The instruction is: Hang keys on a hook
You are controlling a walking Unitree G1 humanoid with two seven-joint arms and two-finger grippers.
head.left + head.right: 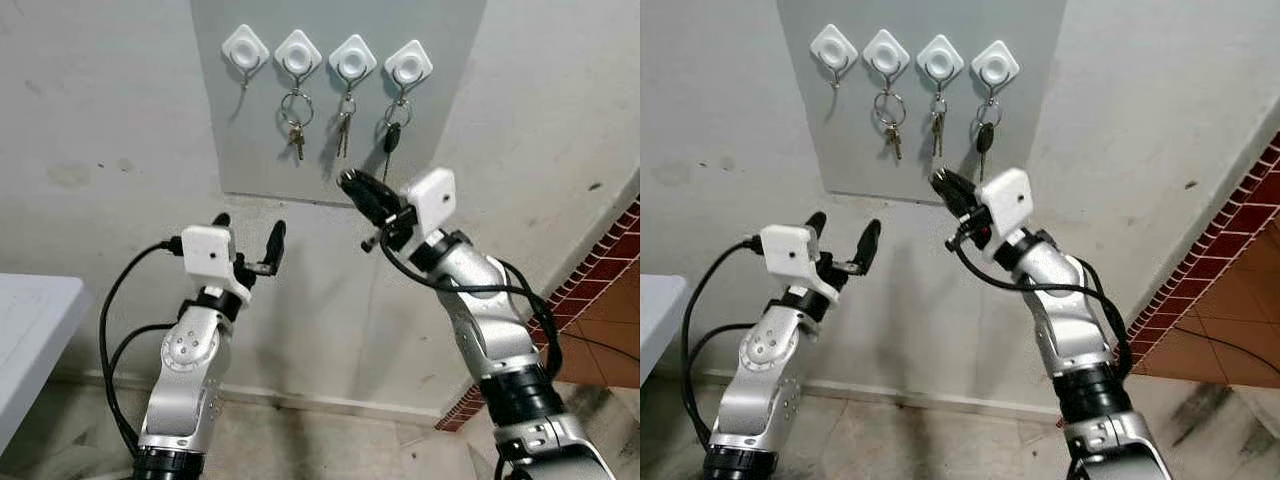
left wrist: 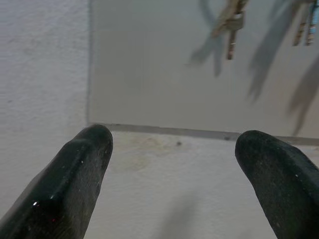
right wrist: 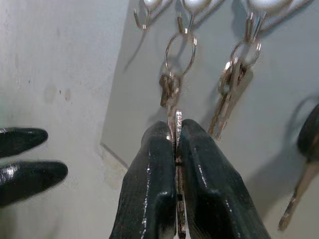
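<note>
Up on the grey panel (image 1: 250, 130), four white diamond hooks (image 1: 299, 52); three carry metal keys (image 1: 297, 140). Below it, right gripper (image 1: 352, 187) pinched together, left gripper (image 1: 250, 236) spread wide.

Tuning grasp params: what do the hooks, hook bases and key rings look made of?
Hooks: thin bent wire, likely steel, with a silvery glint. Hook bases: white diamond pads, probably moulded plastic, smooth and matte. Key rings: shiny split metal loops. The key with the black head looks plastic-capped.
</note>
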